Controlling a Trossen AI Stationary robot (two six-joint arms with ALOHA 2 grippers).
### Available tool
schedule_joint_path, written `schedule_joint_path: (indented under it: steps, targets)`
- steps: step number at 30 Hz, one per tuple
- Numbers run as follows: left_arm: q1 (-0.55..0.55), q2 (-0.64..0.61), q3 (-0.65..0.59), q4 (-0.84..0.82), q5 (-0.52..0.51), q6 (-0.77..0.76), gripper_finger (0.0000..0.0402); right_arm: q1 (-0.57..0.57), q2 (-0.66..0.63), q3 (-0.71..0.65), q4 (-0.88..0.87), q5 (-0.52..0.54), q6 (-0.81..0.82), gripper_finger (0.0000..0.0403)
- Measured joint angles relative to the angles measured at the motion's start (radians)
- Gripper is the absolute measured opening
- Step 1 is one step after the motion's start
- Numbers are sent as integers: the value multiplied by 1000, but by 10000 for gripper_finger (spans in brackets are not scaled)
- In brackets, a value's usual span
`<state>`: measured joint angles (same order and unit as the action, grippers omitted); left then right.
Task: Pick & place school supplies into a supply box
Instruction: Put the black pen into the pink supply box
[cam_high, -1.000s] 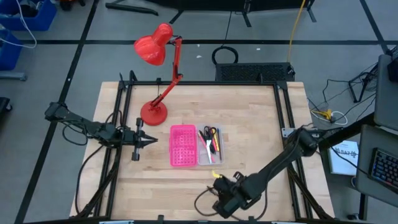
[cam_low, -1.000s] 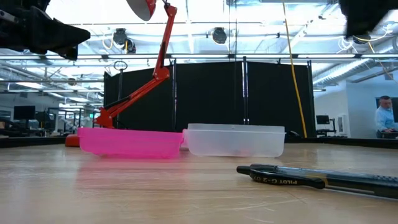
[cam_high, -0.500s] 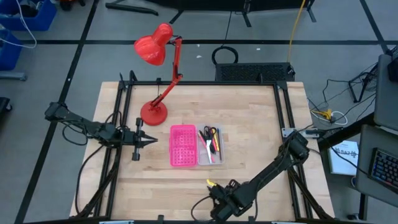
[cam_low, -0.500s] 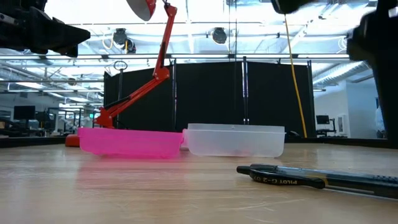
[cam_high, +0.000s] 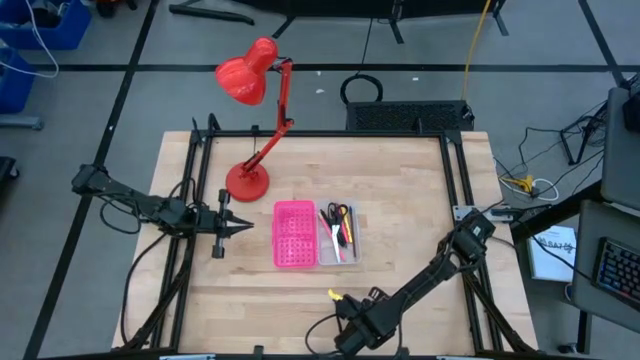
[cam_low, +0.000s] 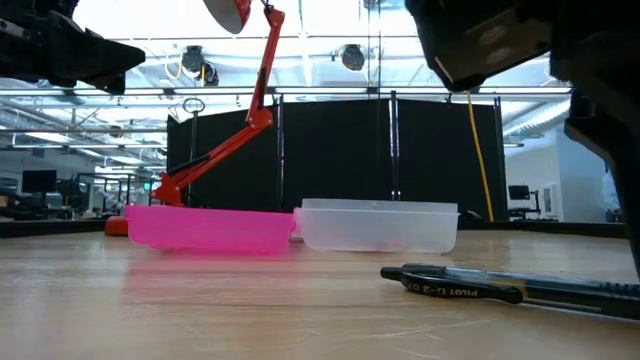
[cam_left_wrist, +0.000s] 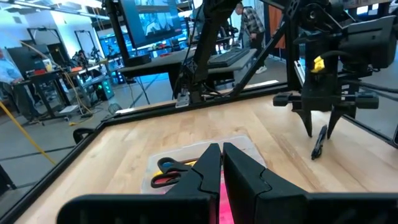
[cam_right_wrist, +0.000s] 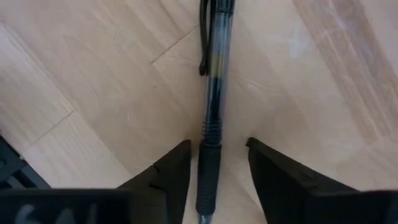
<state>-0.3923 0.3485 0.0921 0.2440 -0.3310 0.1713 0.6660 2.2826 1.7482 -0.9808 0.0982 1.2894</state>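
A black pen with a clear barrel (cam_right_wrist: 211, 93) lies flat on the wood near the table's front edge, and it also shows in the low view (cam_low: 500, 287). My right gripper (cam_right_wrist: 217, 149) hangs over it, open and pointing down. One finger stands on each side of the pen's dark grip end (cam_right_wrist: 208, 168), apart from it. The supply box lies at mid-table. Its pink half (cam_high: 294, 234) lies open beside the clear half (cam_high: 338, 236), which holds scissors and pens. My left gripper (cam_high: 240, 226) waits shut left of the box, above the table.
A red desk lamp (cam_high: 250, 130) stands at the far left of the table, its base (cam_high: 247, 182) just behind the box. Black frame rails run along the table's left and right sides. Bare wood lies between the box and the pen.
My right gripper has come down over the pen and shifted a little toward the table's left edge along the front. The pen and the box have stayed where they were.
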Motion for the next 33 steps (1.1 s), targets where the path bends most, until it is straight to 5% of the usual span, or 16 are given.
schedule_joint_path:
  steps: [9,15,29,33]
  targets:
    - [0,1,0,-4,0,-17,26,-26,-10,-67,54,-86,-30,31]
    - [0,13,0,-8,0,-50,26,-39,-102,-72,86,-105,-82,24]
    - [0,38,0,-8,3,-63,26,-132,-482,-70,31,329,-19,24]
    - [0,38,0,-7,4,-64,26,-232,-522,-117,79,322,26,24]
